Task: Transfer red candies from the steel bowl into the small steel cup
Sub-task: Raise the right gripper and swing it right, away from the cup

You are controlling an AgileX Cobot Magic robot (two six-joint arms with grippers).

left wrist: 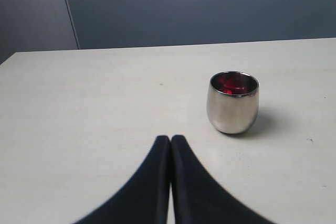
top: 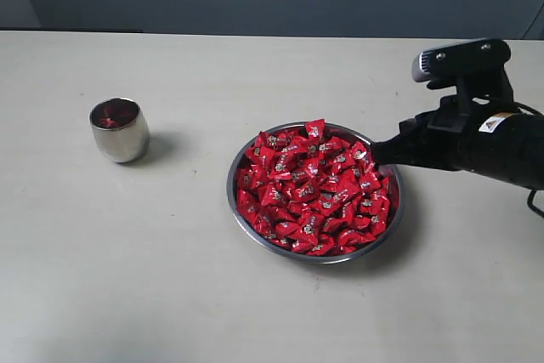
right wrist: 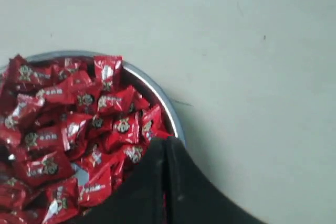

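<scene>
Exterior view: the steel bowl (top: 229, 184) sits on the table (top: 170, 278), heaped with red candies (top: 310, 193). The small steel cup (top: 119, 129) stands well apart from the bowl, on the side opposite the right arm. The right pincer (top: 376, 153) hangs over the bowl's rim on the arm's side, its tip just above the outermost candies.

Left wrist view: the bowl is out of sight. The left pincer (left wrist: 170, 140) is clenched, empty, and points toward the cup (left wrist: 232, 103), which holds a few candies (left wrist: 231, 85).

Right wrist view: the right pincer (right wrist: 165, 148) is clenched, fingers pressed together just inside the bowl's rim (right wrist: 170, 114), over the candies (right wrist: 79, 129). Whether a candy is pinched I cannot tell.

I judge this to be the right arm's withdrawal. If nothing is held, the next move calls for keeping the fingers shut and carrying the right pincer away from the bowl and out of view.
</scene>
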